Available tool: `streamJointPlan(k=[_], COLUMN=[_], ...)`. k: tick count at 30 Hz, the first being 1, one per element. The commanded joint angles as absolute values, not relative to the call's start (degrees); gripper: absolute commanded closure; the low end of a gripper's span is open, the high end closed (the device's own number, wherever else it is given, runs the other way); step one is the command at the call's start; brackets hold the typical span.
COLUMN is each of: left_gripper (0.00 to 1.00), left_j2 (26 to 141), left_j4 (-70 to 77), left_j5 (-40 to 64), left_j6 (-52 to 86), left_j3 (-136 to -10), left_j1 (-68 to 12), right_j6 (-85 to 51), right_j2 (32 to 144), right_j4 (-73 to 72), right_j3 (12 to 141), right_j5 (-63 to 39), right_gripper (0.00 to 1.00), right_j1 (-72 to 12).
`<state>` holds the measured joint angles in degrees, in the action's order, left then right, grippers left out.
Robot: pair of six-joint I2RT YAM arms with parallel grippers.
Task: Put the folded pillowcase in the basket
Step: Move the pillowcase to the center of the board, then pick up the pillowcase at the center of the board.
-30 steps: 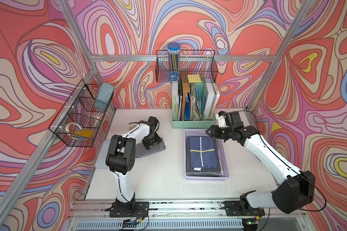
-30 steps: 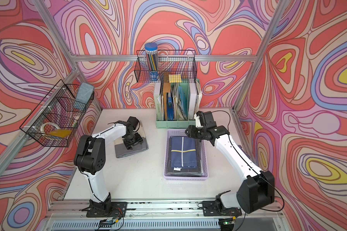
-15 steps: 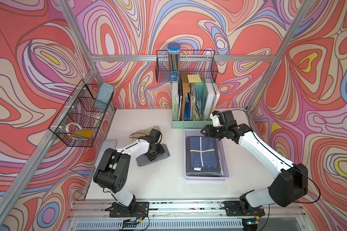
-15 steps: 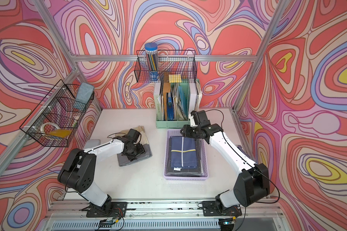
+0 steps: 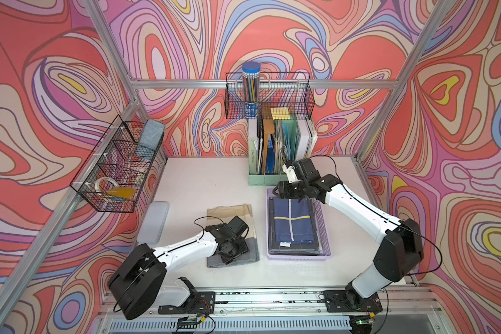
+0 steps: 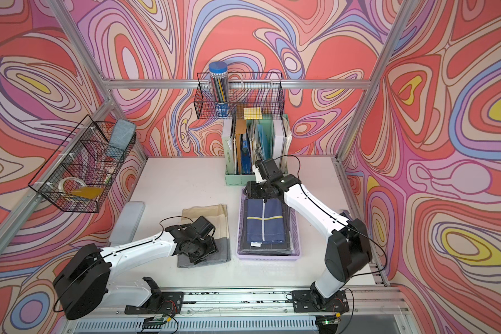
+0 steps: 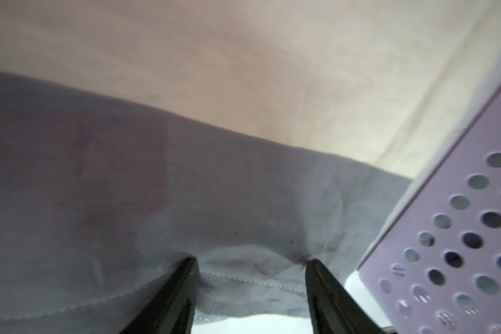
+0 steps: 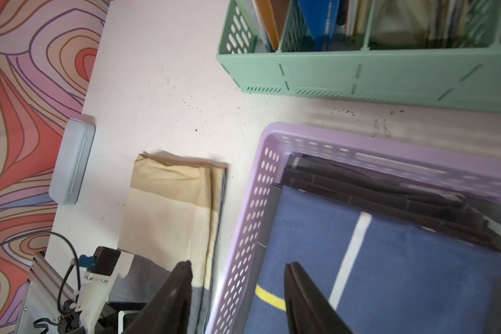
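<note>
Pressing on pillowcase (image 5: 229, 214) beside basket (image 5: 298, 257), left gripper (image 7: 250, 260) jaws apart; right gripper (image 8: 239, 264) over basket's far corner, apart, empty.

Basket (image 5: 322, 228) perforated lilac plastic; pillowcase (image 5: 232, 214) matt woven cloth.

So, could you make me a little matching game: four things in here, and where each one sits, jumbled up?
Things:
1. beige-and-grey pillowcase
2. navy cloth
3. pencil tube
4. pale case

Places:
A. standing in the wire basket on the back wall
B. alone at the table edge
C. on the table beside the lilac basket
D. inside the lilac basket

Pairs: 1-C, 2-D, 3-A, 4-B
</note>
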<state>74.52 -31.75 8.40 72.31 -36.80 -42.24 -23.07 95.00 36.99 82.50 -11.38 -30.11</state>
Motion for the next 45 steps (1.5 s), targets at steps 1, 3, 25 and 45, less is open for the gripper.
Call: streamJointPlan(k=[1, 3, 25, 45], left_gripper=[0.35, 0.30, 0.24, 0.24], left_j2=[68.13, 65.26, 56.00, 61.56], left_j4=[-44.54, -45.63, -55.55, -50.32], left_j5=[4.27, 3.40, -8.31, -3.00], left_j6=[76.84, 76.38, 77.03, 65.25], left_j3=[-34.62, -35.68, -40.77, -44.03], left_j1=[-42.36, -42.36, -38.96, -27.97], right_j6=[-20.96, -19.80, -37.20, -25.98], right_j2=[100.90, 107.14, 129.29, 142.51], right_j4=[38.08, 41.04, 45.01, 52.41], right_j3=[88.92, 94.79, 98.82, 121.73], right_j5=[-11.04, -10.67, -2.66, 0.26], right_gripper=[0.47, 0.47, 0.55, 0.53], right_j1=[-32.69, -34.56, -48.34, -42.64])
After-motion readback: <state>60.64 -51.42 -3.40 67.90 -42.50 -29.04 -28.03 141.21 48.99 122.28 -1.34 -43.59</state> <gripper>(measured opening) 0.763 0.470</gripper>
